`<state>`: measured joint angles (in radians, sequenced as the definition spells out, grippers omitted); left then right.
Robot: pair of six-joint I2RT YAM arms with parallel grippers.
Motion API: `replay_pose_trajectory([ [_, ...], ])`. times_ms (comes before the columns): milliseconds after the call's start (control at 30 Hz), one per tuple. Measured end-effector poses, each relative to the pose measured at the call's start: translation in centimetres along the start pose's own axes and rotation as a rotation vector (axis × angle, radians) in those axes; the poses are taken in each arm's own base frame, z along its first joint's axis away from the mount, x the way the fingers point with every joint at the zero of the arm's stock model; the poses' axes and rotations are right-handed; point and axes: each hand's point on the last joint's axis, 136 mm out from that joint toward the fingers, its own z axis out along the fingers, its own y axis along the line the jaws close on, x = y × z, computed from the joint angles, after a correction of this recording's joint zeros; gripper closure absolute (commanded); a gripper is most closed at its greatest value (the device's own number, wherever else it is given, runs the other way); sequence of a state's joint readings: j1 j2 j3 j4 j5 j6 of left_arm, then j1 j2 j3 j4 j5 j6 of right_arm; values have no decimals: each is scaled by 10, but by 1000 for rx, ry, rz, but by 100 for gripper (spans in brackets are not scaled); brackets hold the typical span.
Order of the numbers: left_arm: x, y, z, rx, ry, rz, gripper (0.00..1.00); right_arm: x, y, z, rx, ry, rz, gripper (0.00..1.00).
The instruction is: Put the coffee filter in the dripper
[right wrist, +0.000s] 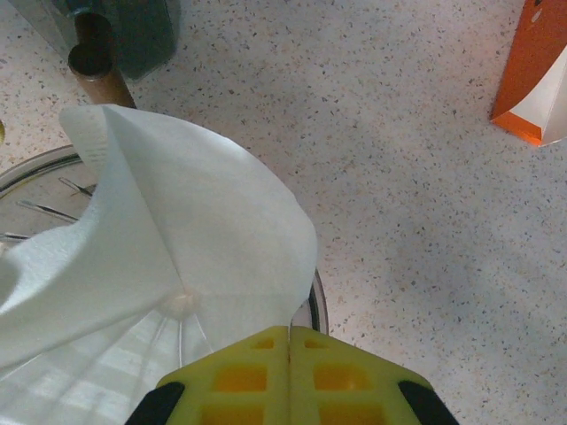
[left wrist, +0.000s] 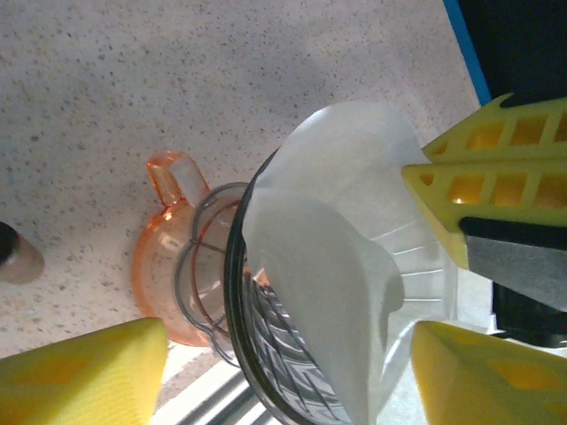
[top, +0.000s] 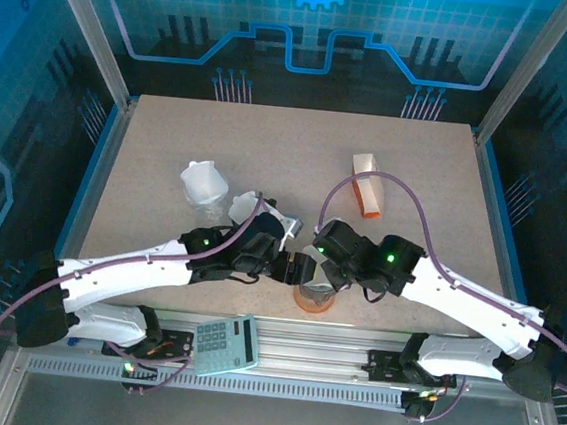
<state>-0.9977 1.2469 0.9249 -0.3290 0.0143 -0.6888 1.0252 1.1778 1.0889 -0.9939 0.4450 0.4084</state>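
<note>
**Your left fingers (left wrist: pixel 89 372) stand wide apart on either side of the dripper (left wrist: pixel 266 372), holding nothing; your right fingers (right wrist: pixel 257 376) are pressed shut on the edge of the coffee filter (right wrist: pixel 177 221).**

The dripper sits at 6 o'clock on the table (top: pixel 170 141), between your two wrists, so one arm can feed the paper while the other guards the cup. Pinching only the edge seems meant to steer the paper down without crushing the cone. The spread left fingers look ready to brace the clear ribbed wall above its orange base (left wrist: pixel 164 283). The filter is thin white paper, opened into a lopsided cone. Its point is down among the ribs, but one creased flap rises past the dark rim toward 11 o'clock in the right wrist view. I judge it to be in the dripper but not seated.
</note>
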Motion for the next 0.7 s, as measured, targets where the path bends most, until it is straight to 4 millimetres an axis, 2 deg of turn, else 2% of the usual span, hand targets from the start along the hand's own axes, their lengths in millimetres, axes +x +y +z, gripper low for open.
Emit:
replay_pose_trajectory([
  [200,4,9,0,-40,15,4,56,0,1,0,-1,-1,4,100],
  [500,8,13,-1,-59,28,-13,70,0,0,-1,-1,-3,13,100],
  [700,7,11,-3,-51,21,-23,80,-1,0,-2,-4,-9,23,90],
])
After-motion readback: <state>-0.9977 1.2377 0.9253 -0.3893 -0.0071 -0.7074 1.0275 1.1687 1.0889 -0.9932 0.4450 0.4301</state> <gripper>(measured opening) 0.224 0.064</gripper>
